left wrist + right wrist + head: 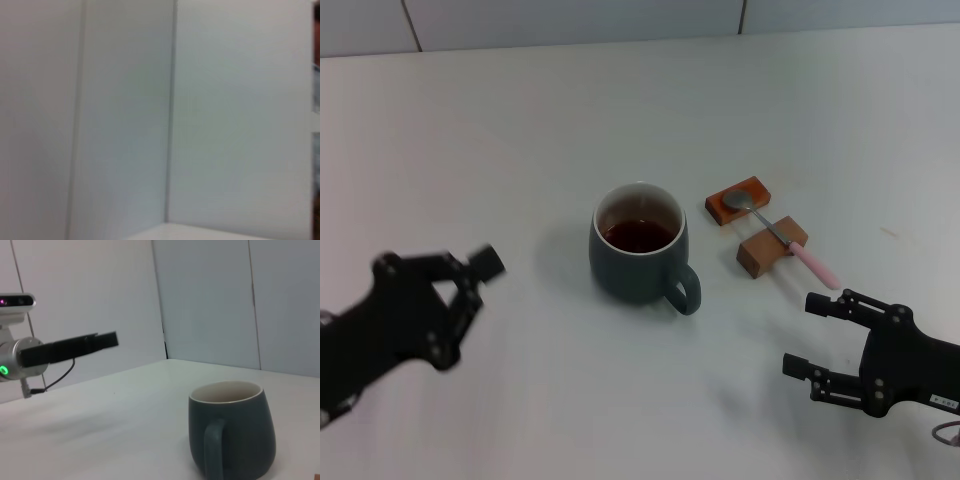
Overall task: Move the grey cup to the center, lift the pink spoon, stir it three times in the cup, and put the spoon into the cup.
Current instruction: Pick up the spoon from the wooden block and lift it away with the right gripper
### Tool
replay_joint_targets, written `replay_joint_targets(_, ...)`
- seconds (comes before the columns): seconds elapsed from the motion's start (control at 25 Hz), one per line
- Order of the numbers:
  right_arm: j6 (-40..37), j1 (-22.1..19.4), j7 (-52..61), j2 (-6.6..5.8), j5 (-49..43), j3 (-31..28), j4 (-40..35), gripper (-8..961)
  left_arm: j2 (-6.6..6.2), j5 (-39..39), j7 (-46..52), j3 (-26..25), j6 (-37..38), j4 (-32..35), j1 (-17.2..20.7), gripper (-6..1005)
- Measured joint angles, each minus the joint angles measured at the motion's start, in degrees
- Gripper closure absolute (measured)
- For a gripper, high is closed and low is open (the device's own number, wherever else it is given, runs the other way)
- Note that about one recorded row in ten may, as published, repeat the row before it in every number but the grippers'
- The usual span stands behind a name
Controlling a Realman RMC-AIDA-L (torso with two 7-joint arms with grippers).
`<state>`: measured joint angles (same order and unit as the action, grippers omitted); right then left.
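- The right gripper (810, 335) sits in the lower right of the head view. Its two fingers are spread apart and hold nothing.
- The left gripper (470, 275) is in the lower left. It looks empty, and it is shut.
- The grey cup (640, 250) stands in the middle of the table (520, 130), with dark drink inside and its handle toward the lower right.
- The pink spoon (782, 238) lies across two wooden blocks (756, 227), just right of the cup.
- I think grabbing the spoon comes next. Pinch the pink handle, which sticks out past the nearer block.
- Lift straight up so the blocks don't get bumped. Watch out for the cup handle close by.
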<state>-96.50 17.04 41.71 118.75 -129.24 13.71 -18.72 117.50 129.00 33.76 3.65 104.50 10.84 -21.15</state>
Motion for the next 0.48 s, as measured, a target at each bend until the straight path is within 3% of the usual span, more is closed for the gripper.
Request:
replay_joint_targets(0.2,0.0,0.2,0.1,-0.01,0.0,0.0,0.0,161,0.61,0.0,0.0,4.1,-2.1,0.0,0.9,1000)
replay_joint_targets(0.48,0.4,0.2,0.1,-0.01,0.0,0.0,0.0,161,1.03,0.0,-0.5,5.5,-5.2,-1.4,1.7,977)
